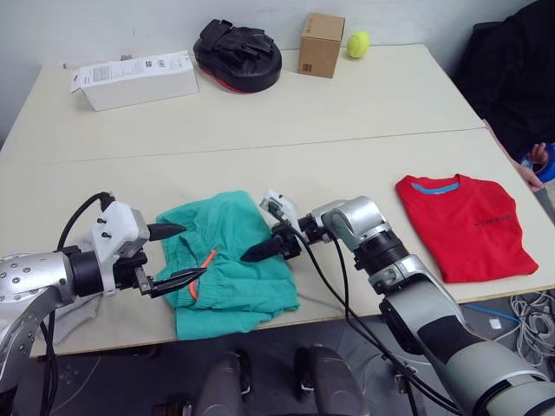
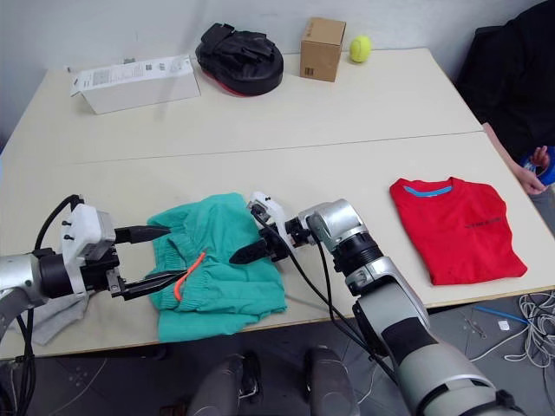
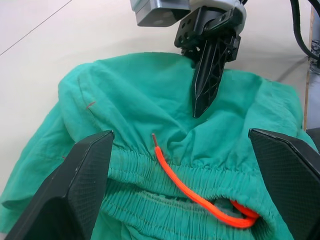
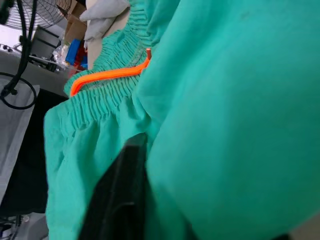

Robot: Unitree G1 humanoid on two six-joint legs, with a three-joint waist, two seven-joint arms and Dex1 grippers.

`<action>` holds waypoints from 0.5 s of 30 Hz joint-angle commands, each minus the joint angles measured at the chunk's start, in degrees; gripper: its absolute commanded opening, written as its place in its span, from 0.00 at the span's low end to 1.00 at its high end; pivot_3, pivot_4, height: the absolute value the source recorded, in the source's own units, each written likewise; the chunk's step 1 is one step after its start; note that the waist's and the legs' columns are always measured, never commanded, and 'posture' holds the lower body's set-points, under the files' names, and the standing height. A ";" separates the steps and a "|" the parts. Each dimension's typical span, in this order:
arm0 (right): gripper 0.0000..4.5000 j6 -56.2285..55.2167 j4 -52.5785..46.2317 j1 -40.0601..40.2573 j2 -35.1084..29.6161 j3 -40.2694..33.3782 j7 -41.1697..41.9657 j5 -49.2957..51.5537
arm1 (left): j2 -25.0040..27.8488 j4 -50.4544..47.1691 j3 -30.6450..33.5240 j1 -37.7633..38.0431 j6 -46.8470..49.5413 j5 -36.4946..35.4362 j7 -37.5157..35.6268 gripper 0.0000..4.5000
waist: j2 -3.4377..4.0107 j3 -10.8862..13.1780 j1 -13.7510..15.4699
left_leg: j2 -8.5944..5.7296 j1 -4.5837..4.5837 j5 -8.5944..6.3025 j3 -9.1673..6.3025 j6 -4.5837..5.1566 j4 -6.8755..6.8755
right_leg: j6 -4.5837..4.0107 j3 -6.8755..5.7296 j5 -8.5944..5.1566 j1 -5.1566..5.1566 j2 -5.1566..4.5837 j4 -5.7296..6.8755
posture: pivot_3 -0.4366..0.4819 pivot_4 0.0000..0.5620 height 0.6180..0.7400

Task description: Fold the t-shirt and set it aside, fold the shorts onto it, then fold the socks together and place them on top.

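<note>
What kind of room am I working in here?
Probably an office or lab workspace, not a home: plain pushed-together tables, a cardboard box and loose cables on the floor.

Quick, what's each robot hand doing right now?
Left gripper: open, fingers either side of the shorts' waistband.
Right gripper: closing on the shorts' fabric.

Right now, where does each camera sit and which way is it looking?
Head eye views: forward and down over the table; both arms show, left gripper open at the shorts, t-shirt right.
Left wrist view: along its open fingers at the waistband, right gripper beyond.
Right wrist view: pressed into the shorts; one finger shows.
All share the orange drawstring.
</note>
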 commanded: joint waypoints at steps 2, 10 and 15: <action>0.01 2.42 -1.49 2.24 -1.26 -0.82 -0.04 1.77 | 0.53 -1.03 -0.47 -1.93 -0.99 -0.21 0.41 1.00 | -0.05 -0.03 0.04 | -0.01 0.02 0.01 0.00 -0.02 0.02 | 0.00 0.01 0.00 0.02 0.00 0.01 | 0.48 0.27 1.00; 0.01 10.91 -13.93 3.94 -10.13 -7.82 0.26 9.40 | -0.23 -0.08 -5.04 -6.22 -1.70 -0.43 0.13 1.00 | 0.01 0.01 2.10 | -0.06 -0.14 -0.03 -0.03 0.05 0.02 | -0.01 0.00 0.01 -0.06 -0.03 -0.10 | 0.48 0.27 1.00; 0.01 16.53 -23.25 6.07 -20.71 -13.99 1.61 16.17 | -1.13 1.62 -8.36 -9.17 -2.74 -0.06 -0.33 1.00 | 0.02 0.02 2.82 | -0.07 -0.18 -0.08 0.00 0.14 0.04 | 0.02 0.01 0.03 -0.06 -0.05 -0.24 | 0.48 0.27 1.00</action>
